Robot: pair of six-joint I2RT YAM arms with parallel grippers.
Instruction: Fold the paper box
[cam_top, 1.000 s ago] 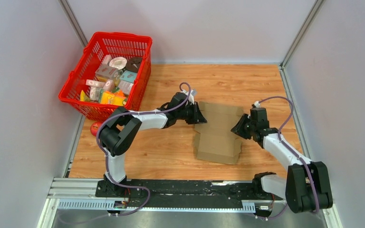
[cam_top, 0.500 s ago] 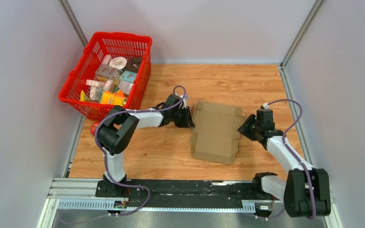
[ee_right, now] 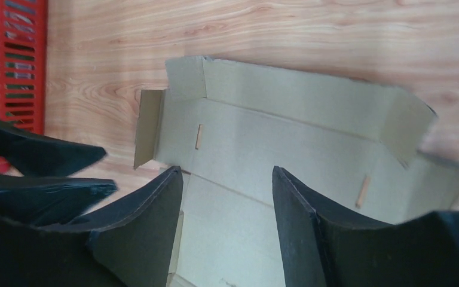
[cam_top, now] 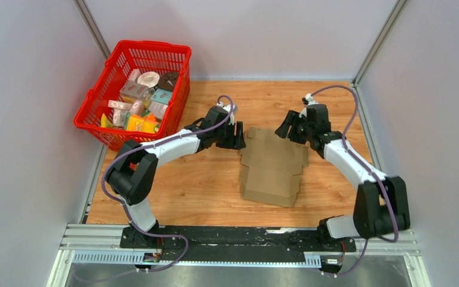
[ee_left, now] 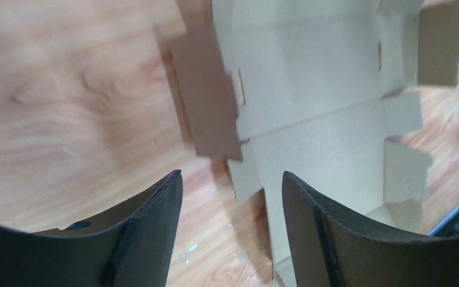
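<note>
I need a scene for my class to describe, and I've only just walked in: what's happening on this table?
The job under way is folding a paper box, a brown cardboard sheet on the wooden table. It lies mostly spread open, with a few flaps bent up. The robot's left hand is at its far left corner and the right hand at its far right corner, both open and holding nothing. A red basket of packages sits far left.

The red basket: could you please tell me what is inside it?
The red basket holds a heap of small printed packages: pink, teal, yellow ones, plus a white round item. Whatever lies beneath that top layer is covered and cannot be seen.
</note>
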